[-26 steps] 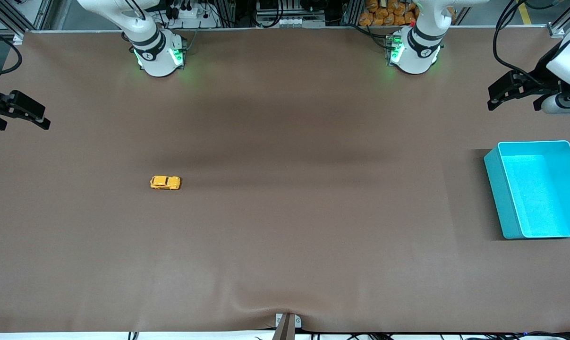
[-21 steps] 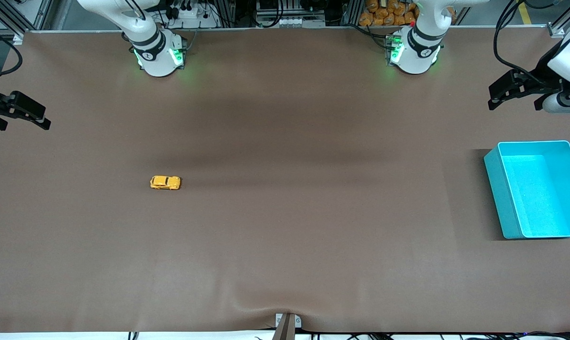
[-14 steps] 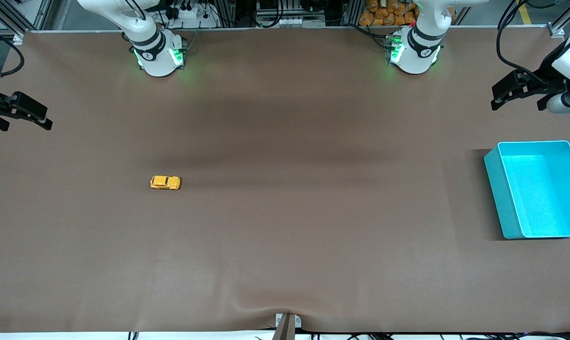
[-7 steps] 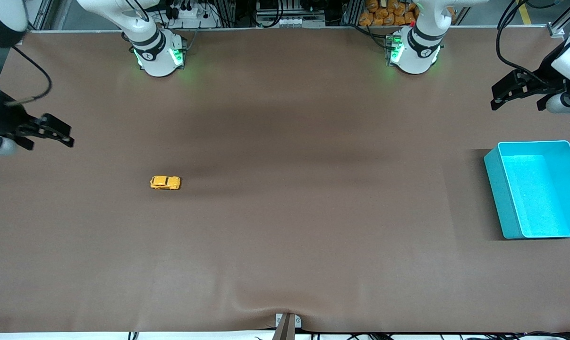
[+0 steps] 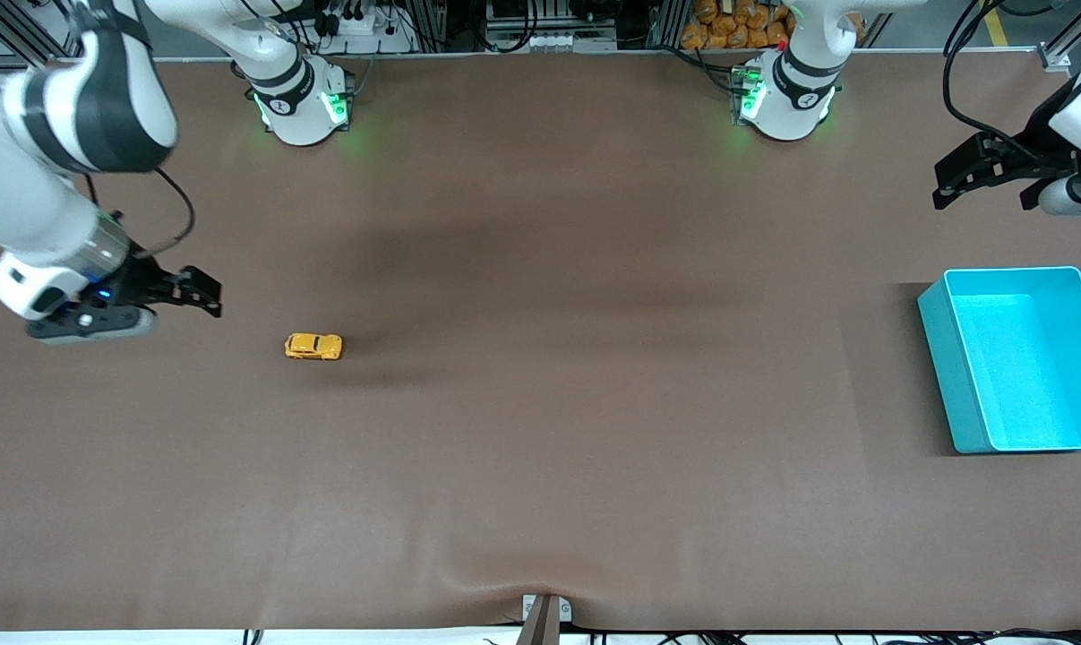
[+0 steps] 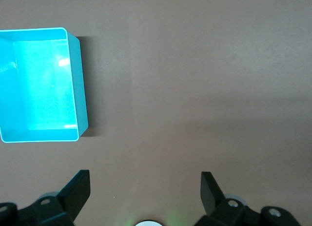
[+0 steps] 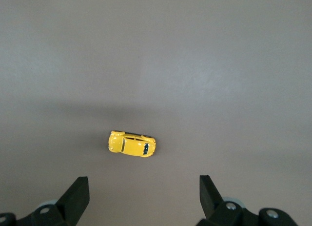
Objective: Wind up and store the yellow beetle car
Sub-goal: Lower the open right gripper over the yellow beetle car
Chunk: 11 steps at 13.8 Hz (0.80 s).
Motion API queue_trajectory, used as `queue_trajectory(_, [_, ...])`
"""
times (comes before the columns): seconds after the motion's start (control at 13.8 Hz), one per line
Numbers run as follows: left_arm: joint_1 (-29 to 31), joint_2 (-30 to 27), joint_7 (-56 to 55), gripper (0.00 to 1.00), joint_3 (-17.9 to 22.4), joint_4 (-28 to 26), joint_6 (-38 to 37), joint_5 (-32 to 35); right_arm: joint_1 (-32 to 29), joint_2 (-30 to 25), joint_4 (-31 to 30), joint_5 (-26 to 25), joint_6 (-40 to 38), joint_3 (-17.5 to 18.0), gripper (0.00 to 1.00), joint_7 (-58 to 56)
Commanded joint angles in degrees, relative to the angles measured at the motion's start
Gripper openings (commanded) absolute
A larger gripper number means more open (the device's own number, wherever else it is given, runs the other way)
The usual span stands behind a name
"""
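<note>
Front view: nothing of the task is showing as done; the yellow beetle car [image 5: 313,346] is sitting unwound on the counter [image 5: 540,430] toward the right arm's end, well apart from the teal bin [image 5: 943,358]. The right pincer [image 5: 201,296] is hanging open near it. No writing is readable.

Right wrist view: car lying ahead of open fingers.

Left wrist view: the left pincer [image 6: 145,189] is waiting open near the bin.

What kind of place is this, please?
Probably a robotics lab test bench. Two white robot arms are bolted along one edge of a table with a brown cover, metal frames and cables stand past that edge, and only a toy car and a teal bin lie on it.
</note>
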Motion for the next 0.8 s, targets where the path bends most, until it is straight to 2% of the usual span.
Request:
queue_trajectory(0.0, [0.3, -0.28, 0.57, 1.0, -0.05, 0.72, -0.51, -0.35, 2.12, 3.41, -0.53, 0.03, 1.31, -0.52, 1.0, -0.65])
queue_trajectory(0.22, [0.3, -0.28, 0.57, 1.0, 0.04, 0.72, -0.51, -0.27, 3.26, 5.18, -1.06, -1.1, 3.93, -0.52, 1.0, -2.31])
queue_trajectory(0.58, [0.3, -0.1, 0.57, 1.0, -0.05, 1.24, -0.51, -0.18, 4.41, 4.65, -14.31, -1.99, 20.79, -0.52, 1.0, -8.27])
queue_trajectory(0.72, [0.38, -0.19, 0.57, 1.0, 0.04, 1.33, -0.51, -0.18, 5.03, 6.14, -16.87, -2.86, 26.34, -0.61, 1.0, -11.88])
